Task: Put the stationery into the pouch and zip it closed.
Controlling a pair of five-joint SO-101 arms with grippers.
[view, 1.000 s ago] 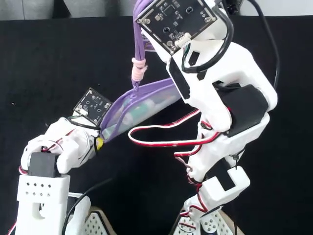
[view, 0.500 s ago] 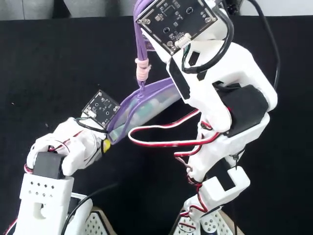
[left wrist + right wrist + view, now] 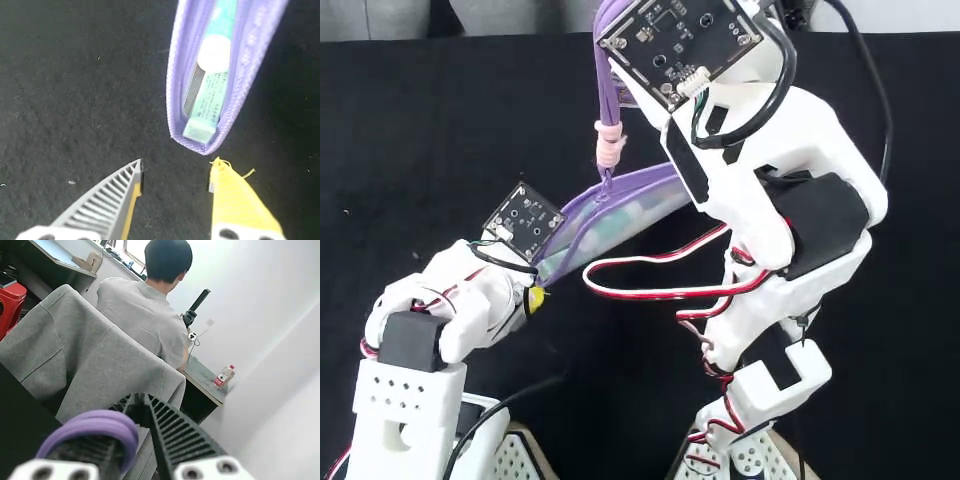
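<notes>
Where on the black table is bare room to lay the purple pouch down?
Bare: the black table at far left, bordered by the open left hand and the hanging purple strap; also the strip right of the white right arm. Crowded: the middle, with the purple fabric pouch and red-white cables.

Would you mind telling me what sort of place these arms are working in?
Probably a shared office or lab: a black-covered worktable in the high view, and in the right wrist view a desk with a plastic bottle against a white wall.
</notes>
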